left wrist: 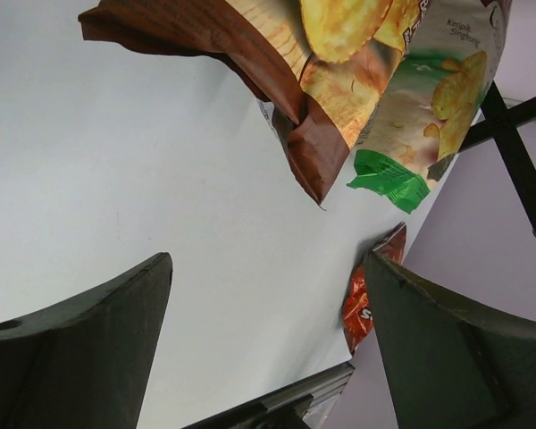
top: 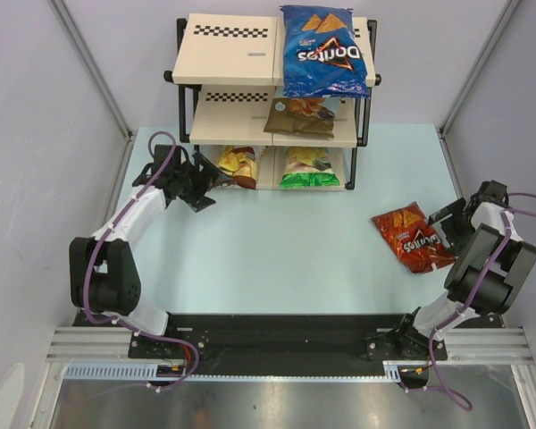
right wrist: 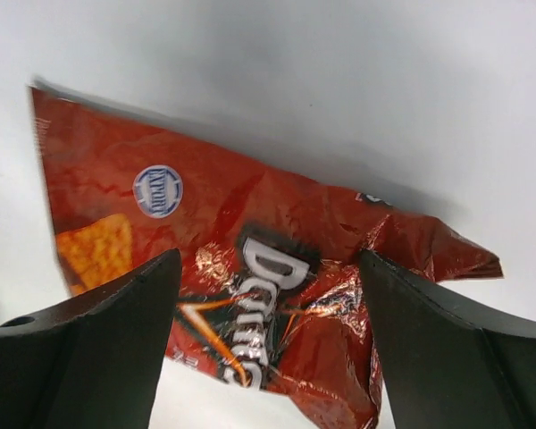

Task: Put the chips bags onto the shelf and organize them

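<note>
Risks first: red Doritos bag (top: pixel 413 238) lies flat on the tabletop (top: pixel 277 241) directly beneath the right claw (right wrist: pixel 268 259), whose jaws stand wide, framing the bag's printed middle and gripping nothing. Foil is glossy and creased. A pinch across the puffed belly would likely skid off or crush chips, and a pinch on one loose crease could let the bag swing and drop in transit. The shelf (top: pixel 228 54) sits well ahead and to the left of that claw, and its bare boards are the left halves of the top and middle tiers. The carry therefore looks long and would pass near the left claw (left wrist: pixel 268 264), also wide and empty, hovering just short of the bottom tier; the arms could clash. Blue Doritos bag (top: pixel 323 52) overhangs the top tier's front edge and could be knocked off by a high approach. Small brown-red bag (top: pixel 238 165) pokes out of the bottom tier right ahead of the left claw; a forward nudge would shove it. Shelf contents: top tier, blue Doritos bag on right half; middle tier, pale blue-and-brown bag (top: pixel 301 116) on right; bottom tier, small brown-red bag left, green-white bag (top: pixel 309 167) right.
</note>
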`<state>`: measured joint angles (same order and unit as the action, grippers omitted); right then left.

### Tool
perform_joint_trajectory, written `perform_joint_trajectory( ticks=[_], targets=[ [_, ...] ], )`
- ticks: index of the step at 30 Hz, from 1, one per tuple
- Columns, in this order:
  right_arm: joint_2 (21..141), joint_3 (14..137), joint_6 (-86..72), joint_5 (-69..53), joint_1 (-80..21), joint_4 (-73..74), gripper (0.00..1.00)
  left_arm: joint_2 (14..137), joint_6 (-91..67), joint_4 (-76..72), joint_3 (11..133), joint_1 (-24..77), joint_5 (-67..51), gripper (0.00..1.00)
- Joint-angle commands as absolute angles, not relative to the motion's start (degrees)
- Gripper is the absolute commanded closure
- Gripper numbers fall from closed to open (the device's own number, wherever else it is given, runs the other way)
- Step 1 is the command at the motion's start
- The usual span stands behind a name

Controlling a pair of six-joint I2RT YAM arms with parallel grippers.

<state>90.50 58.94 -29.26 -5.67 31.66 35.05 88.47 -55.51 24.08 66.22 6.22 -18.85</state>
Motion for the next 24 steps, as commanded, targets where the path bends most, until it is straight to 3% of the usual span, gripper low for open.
perform_joint_trajectory(
  ticks=[1,14,21,24],
  targets=[
    [93.86,60.56,-26.20,-7.47,30.50,34.10,0.14,88.15,-54.67,20.74,66.79,5.27,-21.53,0.09],
    [89.31,60.47,-24.43,-14.77,21.89,39.55,0.20,89.03,-54.58,19.86,67.23,5.27,-21.45,0.09],
    [88.34,59.85,-40.66,-25.91,16.97,39.90,0.26,88.68,-54.93,19.69,66.62,5.27,-21.71,0.10],
    [84.05,59.85,-44.37,-24.71,14.42,39.73,0.26,88.07,-54.49,20.04,66.45,5.27,-21.62,0.10]
  ],
)
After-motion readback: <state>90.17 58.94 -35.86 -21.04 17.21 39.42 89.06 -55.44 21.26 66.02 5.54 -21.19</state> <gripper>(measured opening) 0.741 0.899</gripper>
